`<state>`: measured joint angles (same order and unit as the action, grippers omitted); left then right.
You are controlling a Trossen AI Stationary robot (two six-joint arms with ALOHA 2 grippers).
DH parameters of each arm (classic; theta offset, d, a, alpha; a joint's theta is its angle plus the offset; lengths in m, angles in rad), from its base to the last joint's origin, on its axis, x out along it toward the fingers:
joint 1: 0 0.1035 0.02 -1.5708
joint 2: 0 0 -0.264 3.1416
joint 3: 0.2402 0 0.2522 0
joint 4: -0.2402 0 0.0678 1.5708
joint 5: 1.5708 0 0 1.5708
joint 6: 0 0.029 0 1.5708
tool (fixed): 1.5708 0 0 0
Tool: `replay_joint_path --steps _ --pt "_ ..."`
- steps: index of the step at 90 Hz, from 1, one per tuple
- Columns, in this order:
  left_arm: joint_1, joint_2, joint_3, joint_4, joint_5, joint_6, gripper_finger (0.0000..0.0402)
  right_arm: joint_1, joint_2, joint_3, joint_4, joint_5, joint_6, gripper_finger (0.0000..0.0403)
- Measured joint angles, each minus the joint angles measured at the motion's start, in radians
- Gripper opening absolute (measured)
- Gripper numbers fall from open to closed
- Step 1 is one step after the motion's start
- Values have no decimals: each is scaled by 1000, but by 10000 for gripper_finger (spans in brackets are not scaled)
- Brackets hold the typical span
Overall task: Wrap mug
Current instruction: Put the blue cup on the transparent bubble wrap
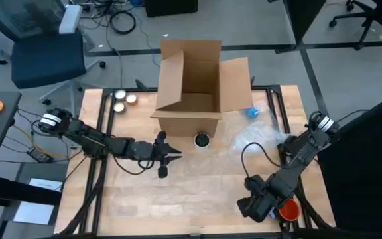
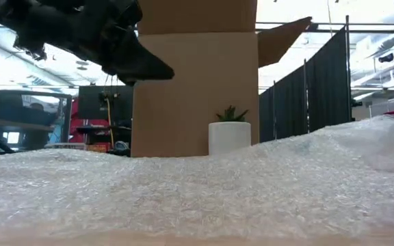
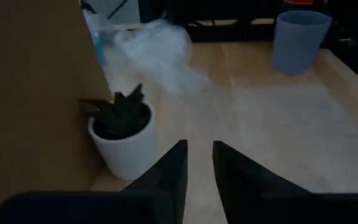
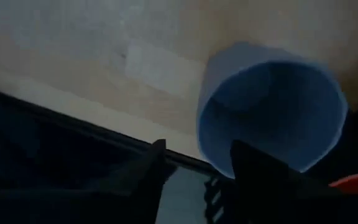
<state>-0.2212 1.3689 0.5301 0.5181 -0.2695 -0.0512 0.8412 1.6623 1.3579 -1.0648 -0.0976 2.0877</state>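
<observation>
Beyond the wooden surface [image 1: 197, 192], an office floor with chairs and cables is seen, and dark partition screens are visible in the low view. At the far left corner of the surface three small tins [image 1: 125, 98] are set, well away from either arm. The left pincer [image 1: 167, 158] is held above the surface with its fingers [image 3: 169, 171] only narrowly parted and nothing between them. Just ahead of it a small potted plant [image 1: 202, 139] in a white pot stands touching the front wall of the open cardboard box [image 1: 192, 86]; a forward sweep could tip the pot or shove the box. Across the middle of the surface a sheet of bubble wrap [image 2: 204, 184] is spread, and more of it is bunched farther out past the left pincer [image 1: 257, 136]; it could be snagged and dragged by either arm. A small blue object [image 1: 252, 112] lies beside the box's right flap.

The right pincer [image 1: 257, 202] is lowered at the near right corner, its fingers [image 4: 145, 168] parted and empty, with the blue mug [image 4: 272, 115] just beyond the tips, not yet gripped. Judged from this, a closing on the thin rim alone could let the mug slip or topple toward the surface's edge. An orange object [image 1: 289, 211] sits beside that pincer and could be knocked.
</observation>
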Motion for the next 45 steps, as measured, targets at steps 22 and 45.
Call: replay_joint_path --steps 22,45 --pt "31 0 0 22 81 22 61 -7 75 0 25 -4 0 177" --pt "31 0 0 40 96 44 61 -40 137 0 3 -11 -171 159"
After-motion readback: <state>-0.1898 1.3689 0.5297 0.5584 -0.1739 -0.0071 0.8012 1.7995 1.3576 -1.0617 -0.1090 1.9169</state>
